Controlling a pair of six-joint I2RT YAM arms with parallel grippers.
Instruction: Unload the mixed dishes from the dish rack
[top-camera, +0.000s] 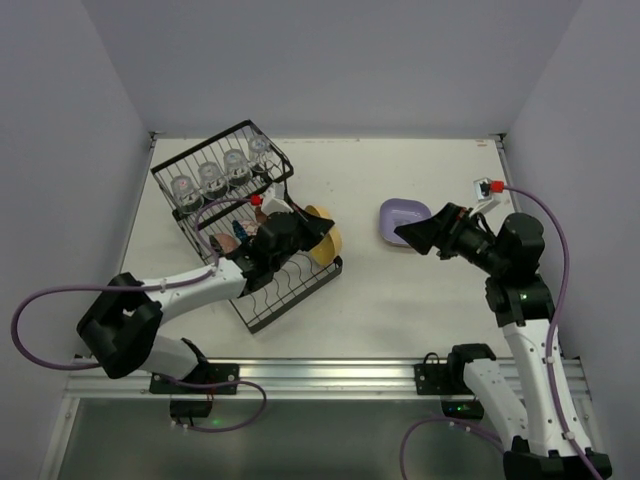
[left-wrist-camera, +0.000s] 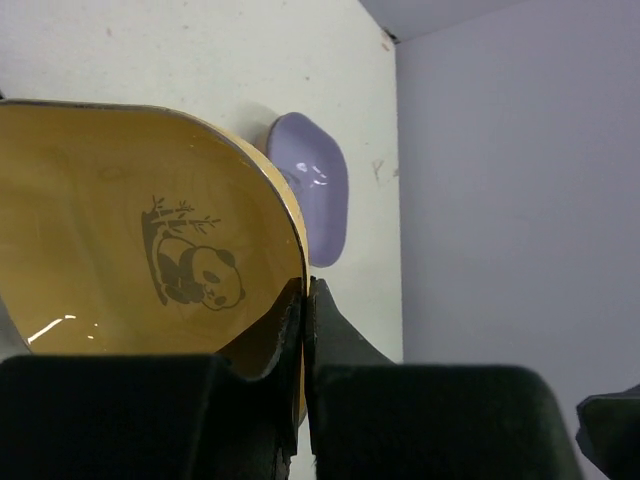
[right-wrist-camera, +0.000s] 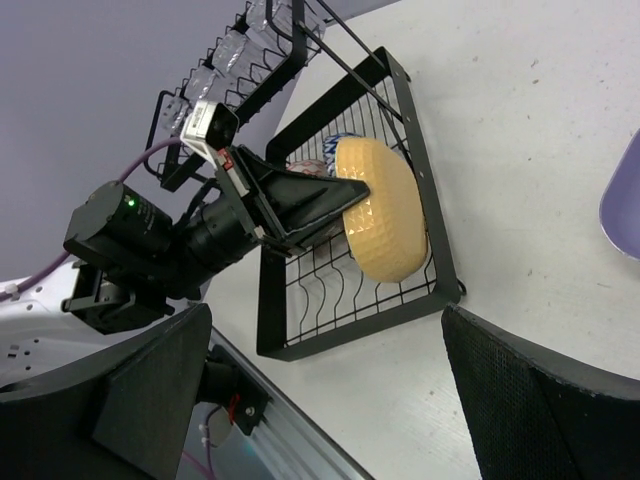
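Top cam: left gripper (top-camera: 308, 232) has the yellow plate (top-camera: 328, 245) at the tray end of the dish rack (top-camera: 298, 297). The glass cups (top-camera: 222, 172) sit on its raised upper shelf, and a purple plate (top-camera: 403, 220) lies on the table (top-camera: 400, 160) by the right gripper (top-camera: 418, 234). Left wrist: jaws clamped on the plate's rim. Right wrist: its fingers (right-wrist-camera: 540, 400) gape apart, empty. Looks mid-lift; next it needs carrying clear of the wires and down beside the purple one.

Top camera high at near side, looks down on whole table (top-camera: 400, 300); left wrist camera close against yellow plate (left-wrist-camera: 120, 250); right wrist farther off, facing dish rack (right-wrist-camera: 350, 327); all share plate
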